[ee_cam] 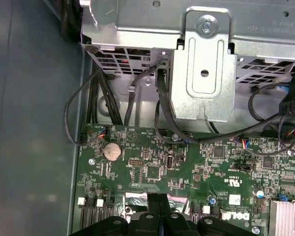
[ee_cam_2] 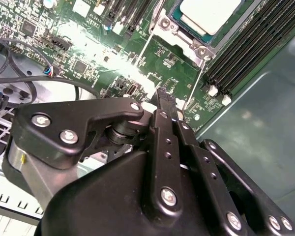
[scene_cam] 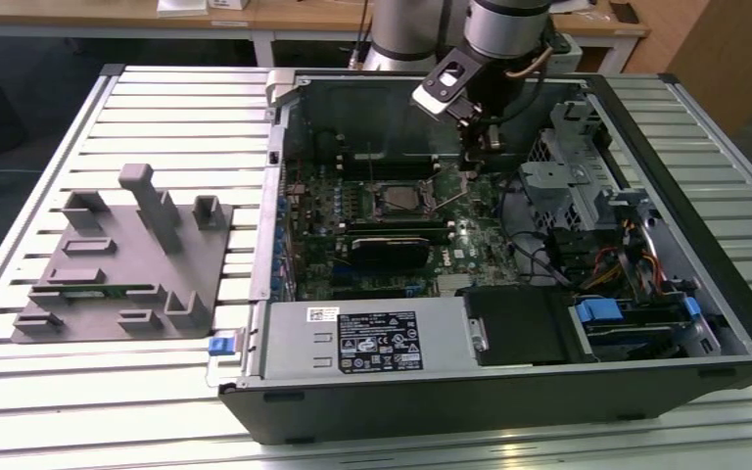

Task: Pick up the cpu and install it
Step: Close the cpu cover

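Open PC case (scene_cam: 507,392) lies flat on the slatted desk (scene_cam: 154,98), toward the exterior view's right edge. Grey fixture (scene_cam: 115,264) sits near the desk's edge on the exterior view's left, apart from the case. The cpu (ee_cam_2: 206,14) is seated in the socket (scene_cam: 399,201) mid-motherboard (scene_cam: 350,225), silver top up, metal frame around it, seen in the second wrist view. The arm (scene_cam: 500,29) reaches in over the case's far wall. Jaws clenched together, grasping nothing, hanging above bare board near the socket, on the exterior view's right of it, not touching the cpu. In the first wrist view the jaws point at the board near a coin cell (ee_cam: 112,151) and the metal drive cage (ee_cam: 201,64).
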`<action>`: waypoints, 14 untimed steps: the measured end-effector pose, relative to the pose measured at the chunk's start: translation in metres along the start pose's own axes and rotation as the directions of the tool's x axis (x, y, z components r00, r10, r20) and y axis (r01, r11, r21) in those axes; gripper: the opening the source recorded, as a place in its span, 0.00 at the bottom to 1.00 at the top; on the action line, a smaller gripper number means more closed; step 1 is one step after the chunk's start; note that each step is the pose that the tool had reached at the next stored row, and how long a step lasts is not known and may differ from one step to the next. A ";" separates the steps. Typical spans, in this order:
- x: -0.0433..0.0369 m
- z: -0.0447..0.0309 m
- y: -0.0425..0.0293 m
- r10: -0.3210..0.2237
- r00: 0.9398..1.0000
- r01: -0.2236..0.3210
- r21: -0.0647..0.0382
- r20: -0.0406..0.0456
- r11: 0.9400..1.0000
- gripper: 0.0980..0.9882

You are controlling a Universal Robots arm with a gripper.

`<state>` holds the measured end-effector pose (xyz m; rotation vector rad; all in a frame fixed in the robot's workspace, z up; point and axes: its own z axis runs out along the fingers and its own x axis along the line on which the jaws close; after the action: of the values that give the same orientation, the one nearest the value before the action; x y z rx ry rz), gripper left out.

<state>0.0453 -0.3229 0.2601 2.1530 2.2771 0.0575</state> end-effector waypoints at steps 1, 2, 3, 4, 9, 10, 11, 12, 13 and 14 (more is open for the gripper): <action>0.0000 0.0000 0.0005 0.000 1.000 0.000 0.000 0.000 1.000 0.01; 0.0002 0.0002 0.0013 0.000 1.000 0.000 0.000 0.000 1.000 0.01; 0.0004 0.0004 0.0022 0.000 1.000 0.000 0.001 0.000 1.000 0.01; 0.0008 0.0007 0.0031 0.000 1.000 0.000 0.001 0.000 1.000 0.01; 0.0020 0.0026 0.0095 0.000 1.000 0.000 0.004 0.000 1.000 0.01; 0.0020 0.0032 0.0112 0.000 1.000 0.000 0.004 0.000 1.000 0.01; 0.0021 0.0039 0.0129 0.000 1.000 0.000 0.005 0.000 1.000 0.01; 0.0021 0.0046 0.0142 0.000 1.000 0.000 0.006 0.000 1.000 0.01; 0.0021 0.0054 0.0154 0.000 1.000 0.000 0.007 0.000 1.000 0.01; 0.0021 0.0062 0.0165 0.000 1.000 0.000 0.008 -0.001 1.000 0.01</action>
<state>0.0619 -0.3198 0.2545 2.1572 2.2815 0.0490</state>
